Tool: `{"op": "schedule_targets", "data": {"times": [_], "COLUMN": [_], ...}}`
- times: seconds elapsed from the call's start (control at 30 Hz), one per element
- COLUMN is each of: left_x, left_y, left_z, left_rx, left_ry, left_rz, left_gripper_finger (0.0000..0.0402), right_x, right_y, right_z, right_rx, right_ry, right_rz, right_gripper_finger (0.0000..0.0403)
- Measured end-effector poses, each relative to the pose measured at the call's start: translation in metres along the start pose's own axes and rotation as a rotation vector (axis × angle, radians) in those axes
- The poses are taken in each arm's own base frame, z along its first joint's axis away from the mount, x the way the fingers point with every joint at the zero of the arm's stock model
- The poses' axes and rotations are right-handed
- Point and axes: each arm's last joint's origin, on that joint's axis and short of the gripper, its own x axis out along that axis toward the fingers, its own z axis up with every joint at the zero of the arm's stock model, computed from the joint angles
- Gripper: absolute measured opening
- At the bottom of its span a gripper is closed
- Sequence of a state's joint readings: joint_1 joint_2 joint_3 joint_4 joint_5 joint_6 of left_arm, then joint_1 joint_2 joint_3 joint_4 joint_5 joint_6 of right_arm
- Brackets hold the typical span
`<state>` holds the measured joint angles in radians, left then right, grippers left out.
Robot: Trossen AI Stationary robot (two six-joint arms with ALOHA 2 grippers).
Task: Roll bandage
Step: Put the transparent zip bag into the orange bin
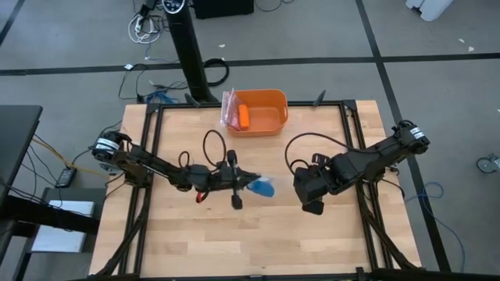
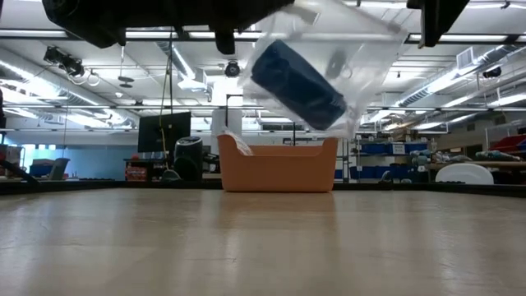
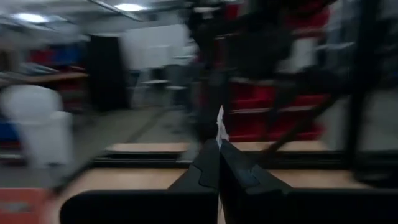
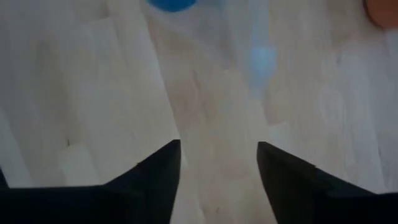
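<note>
The left gripper [image 1: 244, 181] is pinched tight on the edge of a clear plastic bag [image 2: 345, 49], holding it above the table [image 1: 258, 234]. Inside hangs the bandage [image 2: 297, 74], a rolled blue bundle. The right gripper [image 4: 217, 155] stands apart, empty, near the bag.

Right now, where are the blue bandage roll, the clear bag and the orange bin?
Bandage [image 2: 297, 74]: low view, middle of the dark blue roll, inside the bag.
Bag [image 2: 370, 45]: low view, clear plastic beside the roll, hanging above the table.
Bin [image 1: 275, 102]: high view, its orange rim.
</note>
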<state>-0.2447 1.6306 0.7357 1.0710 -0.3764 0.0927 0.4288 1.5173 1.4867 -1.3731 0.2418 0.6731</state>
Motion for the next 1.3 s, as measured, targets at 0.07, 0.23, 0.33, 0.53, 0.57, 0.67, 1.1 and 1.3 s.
{"op": "schedule_targets", "data": {"times": [0.07,0.23,0.33,0.53,0.57,0.67,1.1,1.3], "left_x": [0.001,0.008,0.012,0.014,0.015,0.021,0.102,0.1], "left_y": [0.006,0.035,0.062,0.12,0.128,0.146,0.167,0.169], "left_z": [0.0,0.003,0.009,0.014,0.011,-0.005,-0.057,-0.066], "left_rx": [0.071,0.108,0.101,0.036,0.017,-0.032,0.066,0.11], "left_ry": [0.007,-0.021,-0.084,-0.22,-0.232,-0.25,-0.203,-0.136], "left_rz": [0.092,0.287,0.424,0.622,0.642,0.679,0.905,0.996], "left_gripper_finger": [0.0001,0.0001,0.0001,0.0001,0.0001,0.0001,0.0001,0.0001], "right_x": [-0.002,-0.007,-0.009,-0.011,-0.011,-0.01,-0.01,-0.011], "right_y": [-0.001,-0.004,-0.005,-0.005,-0.005,-0.005,-0.008,-0.004], "right_z": [-0.001,0.0,0.001,0.004,0.004,0.005,0.011,0.008], "right_rx": [-0.001,0.007,0.001,-0.02,-0.024,-0.035,-0.026,-0.032], "right_ry": [-0.017,-0.092,-0.125,-0.184,-0.186,-0.19,-0.213,-0.215], "right_rz": [-0.004,-0.043,-0.067,-0.091,-0.09,-0.092,-0.078,-0.069], "right_gripper_finger": [0.0228,0.0252,0.0253,0.0244,0.0243,0.0242,0.0238,0.0236]}}
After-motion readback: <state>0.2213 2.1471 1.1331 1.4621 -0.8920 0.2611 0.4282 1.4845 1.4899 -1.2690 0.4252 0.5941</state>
